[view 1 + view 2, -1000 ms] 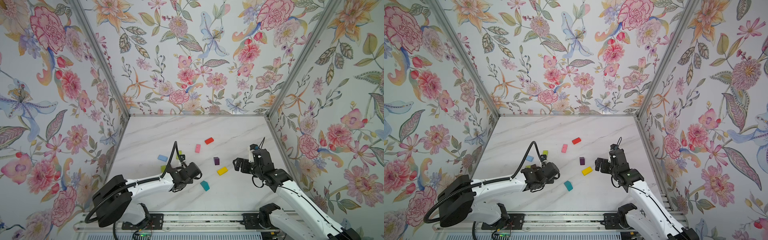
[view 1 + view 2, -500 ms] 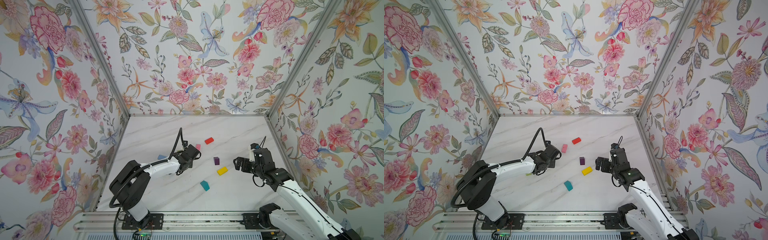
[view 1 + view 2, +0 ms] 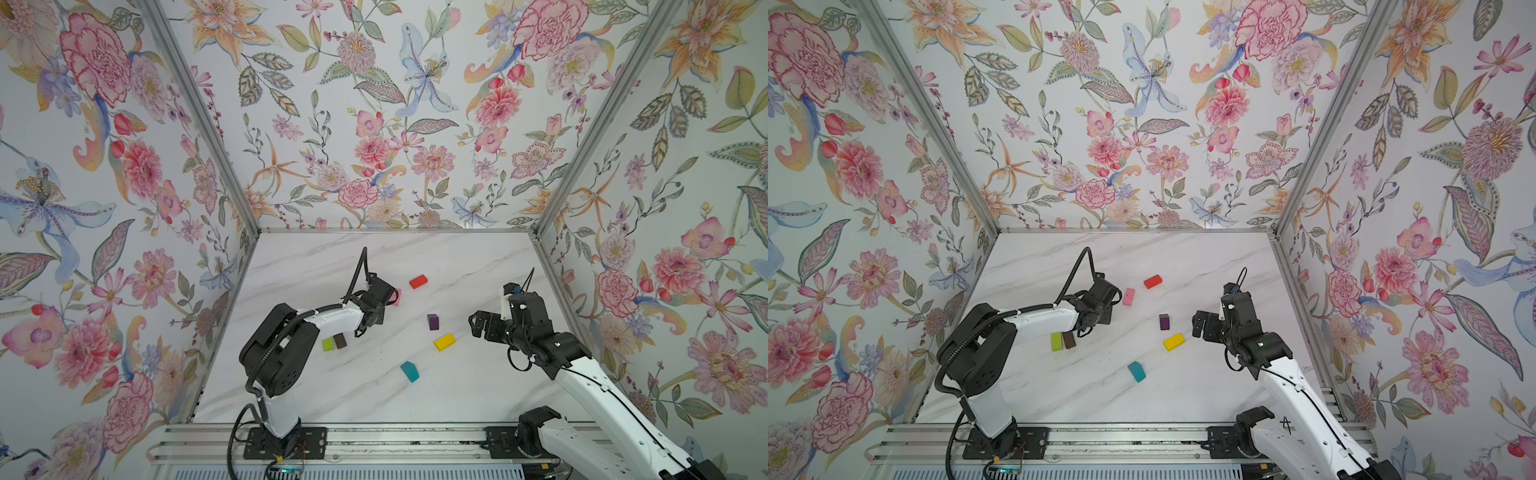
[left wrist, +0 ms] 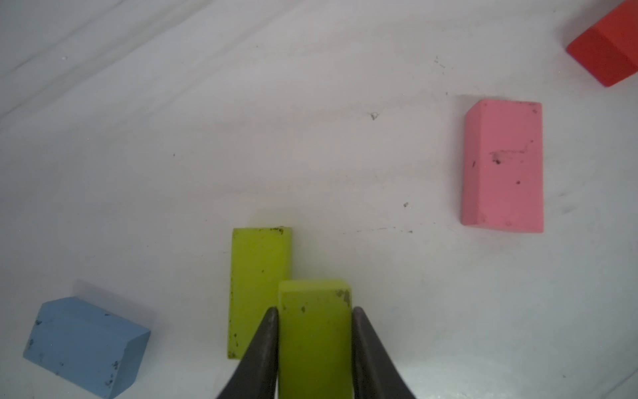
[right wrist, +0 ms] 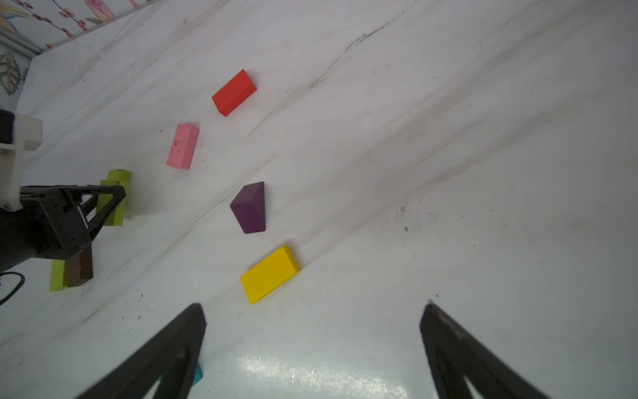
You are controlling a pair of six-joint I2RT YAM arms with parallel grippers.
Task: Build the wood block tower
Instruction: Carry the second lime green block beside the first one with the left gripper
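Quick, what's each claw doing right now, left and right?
Left claw: closed, holding a lime green block.
Right claw: open, holding nothing.

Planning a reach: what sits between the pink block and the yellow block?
The purple block, apart from both the pink block and the yellow block; the right wrist view shows it.

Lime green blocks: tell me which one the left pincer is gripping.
The lime green block clamped in the left pincer. The second lime block lies loose next to it; the third lime block sits beside the brown block.
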